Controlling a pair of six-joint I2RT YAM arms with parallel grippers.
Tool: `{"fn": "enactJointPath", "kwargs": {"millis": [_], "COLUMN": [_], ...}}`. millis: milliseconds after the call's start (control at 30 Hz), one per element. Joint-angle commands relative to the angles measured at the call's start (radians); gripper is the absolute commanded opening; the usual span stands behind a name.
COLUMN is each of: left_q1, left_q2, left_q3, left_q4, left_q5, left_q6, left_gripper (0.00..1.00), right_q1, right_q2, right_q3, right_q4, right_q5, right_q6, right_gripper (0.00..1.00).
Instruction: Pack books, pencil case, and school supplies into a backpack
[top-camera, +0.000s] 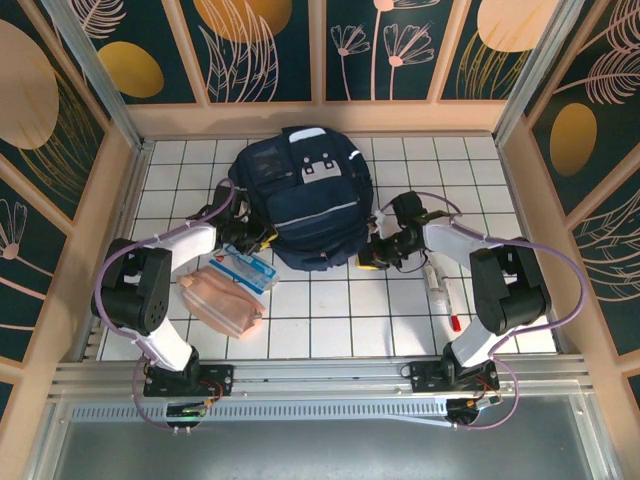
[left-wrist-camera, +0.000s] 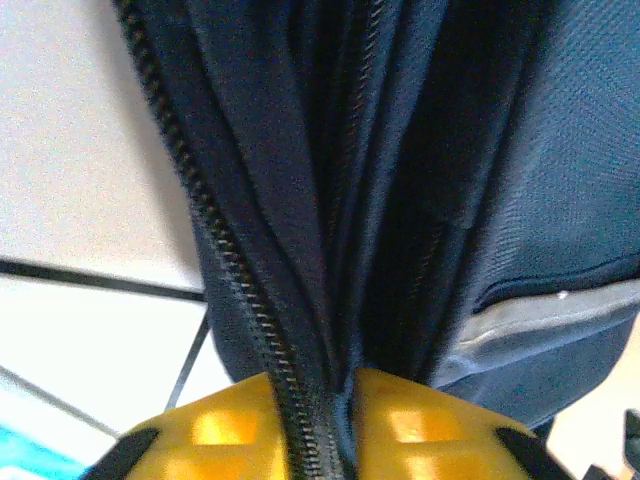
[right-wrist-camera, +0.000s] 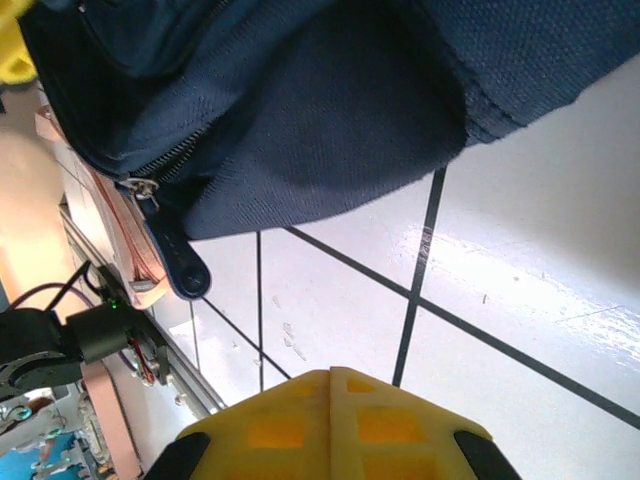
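Two claws sat at the backpack (top-camera: 305, 195) (far-centre): left gripper (left-wrist-camera: 345, 400) clamped its zipper edge (left-wrist-camera: 250, 300), right gripper (right-wrist-camera: 330, 385) fingers together, empty, just right of it. Step wanted slow upward pull, w/o yanking.

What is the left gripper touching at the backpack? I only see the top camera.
Observer: The backpack's zipper edge runs between the fingers of the left gripper.
Operator: And the other one, holding anything?
Observer: No. The right gripper is shut, fingers pressed together over bare table.
Operator: Anything I could grab to open it?
Observer: A zipper pull hangs from the backpack's edge, in front of the right gripper and apart from it.
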Motion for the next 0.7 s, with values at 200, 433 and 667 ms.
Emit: {"fn": "enactJointPath", "kwargs": {"millis": [200, 433, 667], "left_q1": [-0.033, -0.167, -0.208], "left_q2": [-0.145, -0.307, -0.278], "left_q3": [-0.137, -0.153, -0.183], "left_q4": [-0.073, -0.115, 0.009], "left_q5": [-0.035, -0.204, -0.209], "left_q6": [-0.200, -0.401, -0.512], "left_gripper": [0.34, 0.39, 0.41], "right_q1": [0.179, 0.304, 0.330], "right_q2": [-0.113, 0.002, 0.091], "right_q3": [0.071, 0.184, 0.252], "right_q4": [0.000, -0.033, -0.004], "right_q5": [0.259, 0.419, 0.446], "right_q6": [-0.057, -0.119, -0.139], "right_gripper": [0.34, 0.42, 0.45]}}
